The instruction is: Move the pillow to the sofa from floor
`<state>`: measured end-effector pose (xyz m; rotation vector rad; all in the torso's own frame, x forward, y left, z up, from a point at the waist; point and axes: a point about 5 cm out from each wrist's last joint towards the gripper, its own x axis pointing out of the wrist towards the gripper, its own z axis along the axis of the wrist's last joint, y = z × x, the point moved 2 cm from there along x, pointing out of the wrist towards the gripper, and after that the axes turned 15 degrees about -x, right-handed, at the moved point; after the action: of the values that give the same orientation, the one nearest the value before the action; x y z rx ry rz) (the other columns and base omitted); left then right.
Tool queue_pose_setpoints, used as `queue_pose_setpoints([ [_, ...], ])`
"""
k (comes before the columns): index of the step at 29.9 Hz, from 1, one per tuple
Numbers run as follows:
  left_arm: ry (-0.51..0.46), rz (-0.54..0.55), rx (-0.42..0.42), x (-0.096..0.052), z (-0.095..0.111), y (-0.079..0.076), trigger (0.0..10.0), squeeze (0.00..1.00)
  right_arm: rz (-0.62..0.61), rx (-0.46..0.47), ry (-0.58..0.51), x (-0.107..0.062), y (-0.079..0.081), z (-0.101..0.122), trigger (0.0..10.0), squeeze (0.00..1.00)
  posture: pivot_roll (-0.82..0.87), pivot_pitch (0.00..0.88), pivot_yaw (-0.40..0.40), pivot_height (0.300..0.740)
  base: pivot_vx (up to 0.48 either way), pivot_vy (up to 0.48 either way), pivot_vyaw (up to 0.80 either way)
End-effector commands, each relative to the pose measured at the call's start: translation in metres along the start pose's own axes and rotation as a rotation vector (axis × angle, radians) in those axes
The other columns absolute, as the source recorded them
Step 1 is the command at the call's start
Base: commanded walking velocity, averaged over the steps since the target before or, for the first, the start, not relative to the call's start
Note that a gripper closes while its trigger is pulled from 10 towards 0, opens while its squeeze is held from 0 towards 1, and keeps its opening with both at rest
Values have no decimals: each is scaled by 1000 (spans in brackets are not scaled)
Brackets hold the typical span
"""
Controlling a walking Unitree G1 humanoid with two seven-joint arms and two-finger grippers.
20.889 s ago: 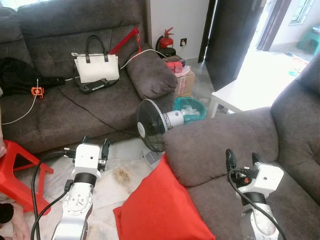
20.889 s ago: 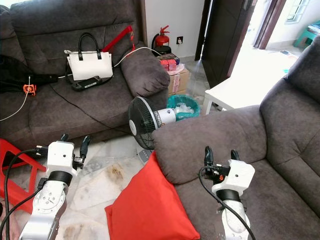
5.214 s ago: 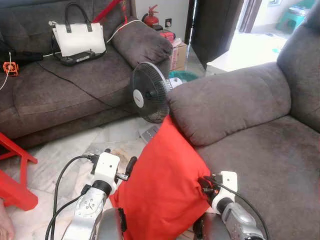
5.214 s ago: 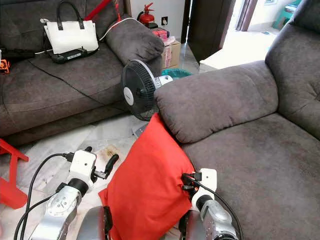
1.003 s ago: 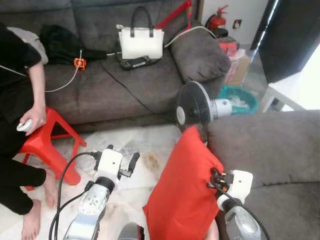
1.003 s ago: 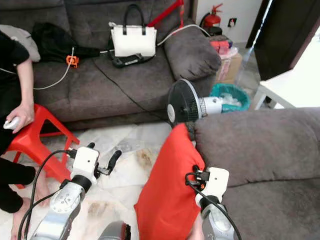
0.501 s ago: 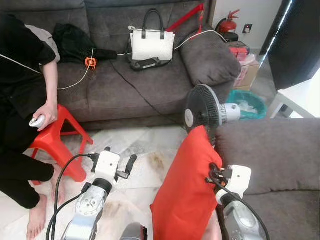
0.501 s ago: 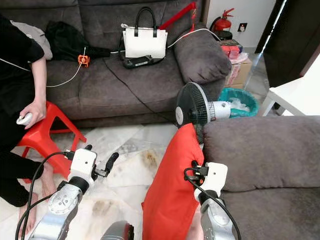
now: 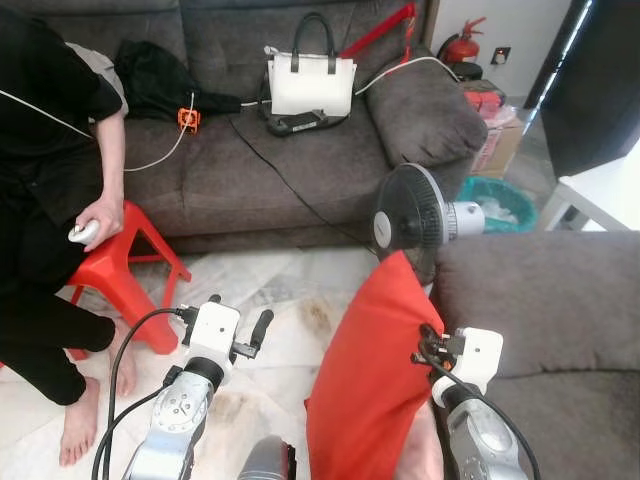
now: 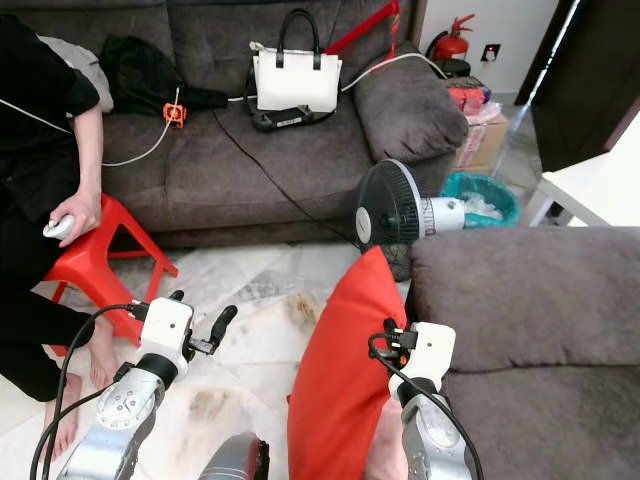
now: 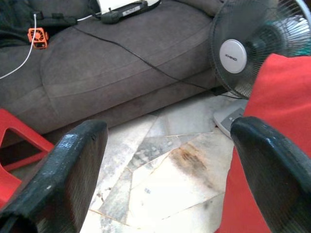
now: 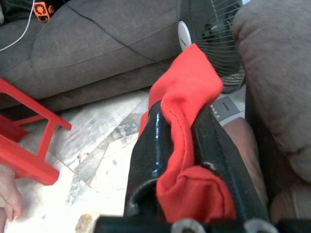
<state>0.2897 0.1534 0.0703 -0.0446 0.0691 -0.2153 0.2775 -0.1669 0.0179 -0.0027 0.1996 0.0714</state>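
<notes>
A red pillow [image 9: 375, 380] stands on edge, lifted beside the near grey sofa's armrest [image 9: 530, 295]. My right gripper [image 12: 182, 160] is shut on the pillow's edge, red fabric bunched between its black fingers [image 12: 150, 155]. In the eye views the right gripper [image 9: 432, 352] sits at the pillow's right side, against the armrest. My left gripper [image 9: 240, 322] is open over the marble floor, left of the pillow and apart from it. Through the left wrist view the pillow [image 11: 277, 141] shows past one finger [image 11: 272, 165].
A black standing fan [image 9: 410, 220] is just behind the pillow. A long grey sofa [image 9: 300, 170] at the back holds a white handbag [image 9: 310, 85] and cables. A person [image 9: 50, 180] sits on a red stool [image 9: 110, 270] at the left.
The view has swung slightly left, showing more of the person. My right gripper has closed on the pillow, which stands a little more upright against the armrest. The left arm has moved down.
</notes>
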Motion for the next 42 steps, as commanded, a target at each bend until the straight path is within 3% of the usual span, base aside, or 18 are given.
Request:
queue_pose_setpoints([
  [1, 11, 1, 3, -2, -3, 1, 10000, 0, -24, -12, -102, 5, -7, 21, 10000, 0, 112, 8, -14, 679, -270, 0, 0],
  [19, 5, 2, -1, -1, -2, 1, 10000, 0, -19, -15, -98, 8, -7, 19, 10000, 0, 114, 4, -18, 679, -270, 0, 0],
  [38, 2, 7, 6, 0, -1, 2, 10000, 0, -20, -12, -98, 9, -8, 17, 10000, 0, 116, 9, -19, 679, 0, 0, 0],
  [42, 1, 6, 6, 0, -1, 1, 10000, 0, -25, -9, -99, 9, -8, 17, 10000, 0, 116, 9, -20, 704, 0, 0, 0],
])
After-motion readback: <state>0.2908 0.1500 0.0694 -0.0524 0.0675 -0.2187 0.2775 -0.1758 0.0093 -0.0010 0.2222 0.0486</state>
